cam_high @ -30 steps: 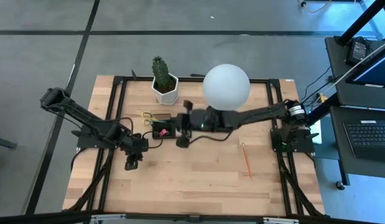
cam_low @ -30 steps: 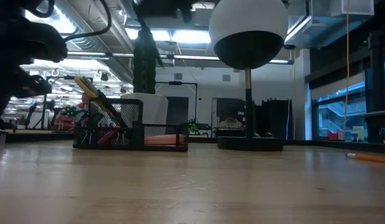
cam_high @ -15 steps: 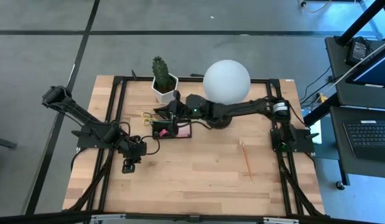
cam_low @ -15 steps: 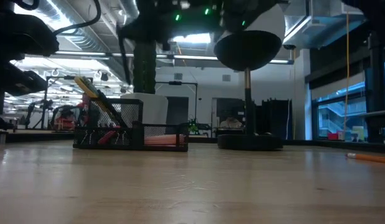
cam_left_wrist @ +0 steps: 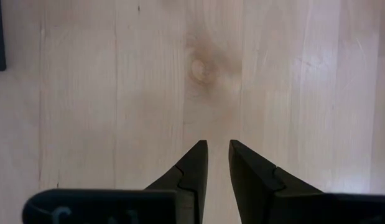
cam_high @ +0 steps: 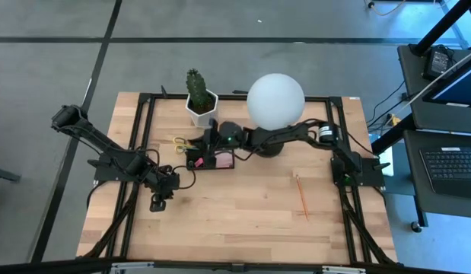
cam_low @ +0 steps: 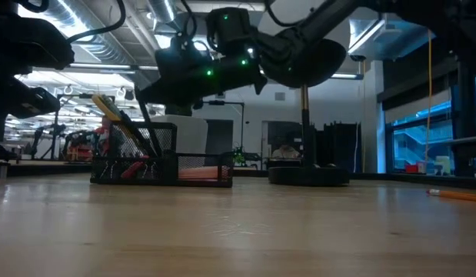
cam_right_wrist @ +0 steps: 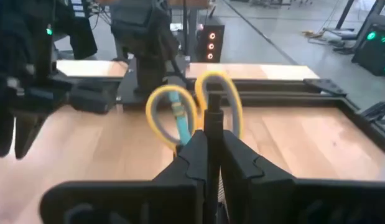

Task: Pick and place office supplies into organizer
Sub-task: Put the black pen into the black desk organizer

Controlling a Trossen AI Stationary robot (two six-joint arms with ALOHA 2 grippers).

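The black mesh organizer (cam_high: 202, 165) (cam_low: 164, 163) stands left of the lamp. Yellow-handled scissors (cam_high: 179, 142) (cam_right_wrist: 193, 102) lean in it, handles up, and a pink sticky-note pad (cam_high: 224, 159) lies in its right compartment. My right gripper (cam_high: 211, 143) (cam_right_wrist: 209, 135) hovers over the organizer, shut on a thin black pen (cam_low: 149, 131). A green pen (cam_right_wrist: 177, 114) stands by the scissors. An orange pencil (cam_high: 302, 196) lies on the table at the right. My left gripper (cam_high: 160, 201) (cam_left_wrist: 218, 146) hangs over bare wood near the left, narrowly open with nothing between its fingers. My right gripper pinches the black pen near its upper end (cam_right_wrist: 212, 124) between its two fingers. The fingers come nearly level from the table's right and lie across the pen. The pen slants down below them, its lower end (cam_low: 157, 154) inside the organizer's left compartment.
A cactus in a white pot (cam_high: 200, 99) stands just behind the organizer. The white globe lamp (cam_high: 276, 100) stands to its right, over my right arm. Open wood lies along the near half of the table.
My right gripper has swung from in front of the organizer toward the far edge and sunk over the organizer, staying shut. The black pen's lower end now reaches down into the organizer.
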